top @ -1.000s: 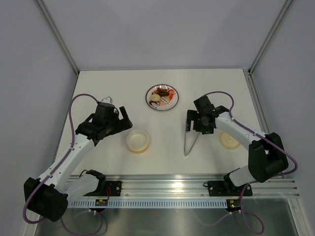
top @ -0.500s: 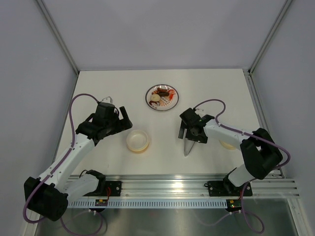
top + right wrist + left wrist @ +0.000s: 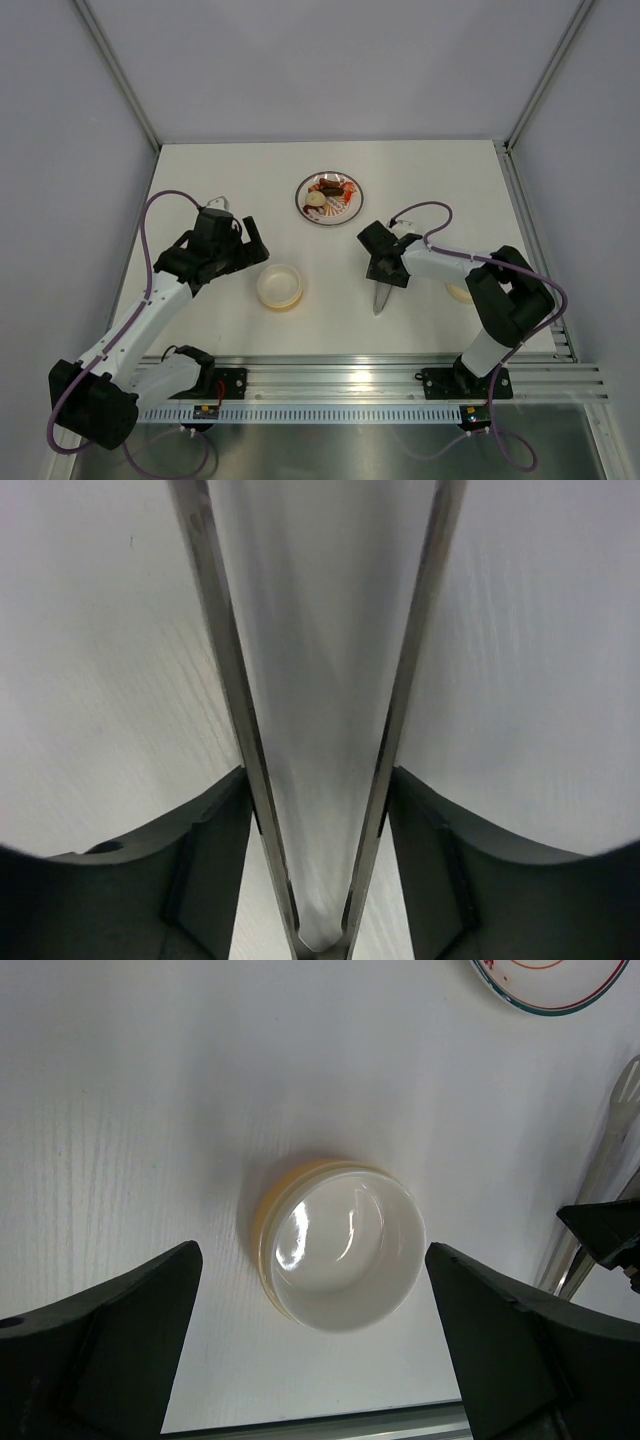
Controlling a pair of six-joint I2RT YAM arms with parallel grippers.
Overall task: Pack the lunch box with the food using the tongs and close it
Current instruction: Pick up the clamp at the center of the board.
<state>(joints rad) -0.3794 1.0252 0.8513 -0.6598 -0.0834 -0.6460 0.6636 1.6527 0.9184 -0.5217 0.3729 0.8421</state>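
White table (image 3: 200,180) across the frame, both arms reaching in over it. The left end effector (image 3: 255,240) hangs spread as wide as it goes, gripping nothing, and its wrist view looks straight down on the lunch box (image 3: 279,285). The tub sits upright and hollow near the middle of the table, framed between the two open fingers. Over to the right end effector (image 3: 385,268): it's down on the tongs (image 3: 380,298), and the wrist view shows its dark fingers (image 3: 200,870) pressed against the outside of both silver arms near the joined end, so that's a grip. The tongs lie on the table to the right of the tub. Patterned plate (image 3: 299,197) sits further back, carrying the food (image 3: 328,192). A cream lid (image 3: 458,292) peeks out behind the right arm.
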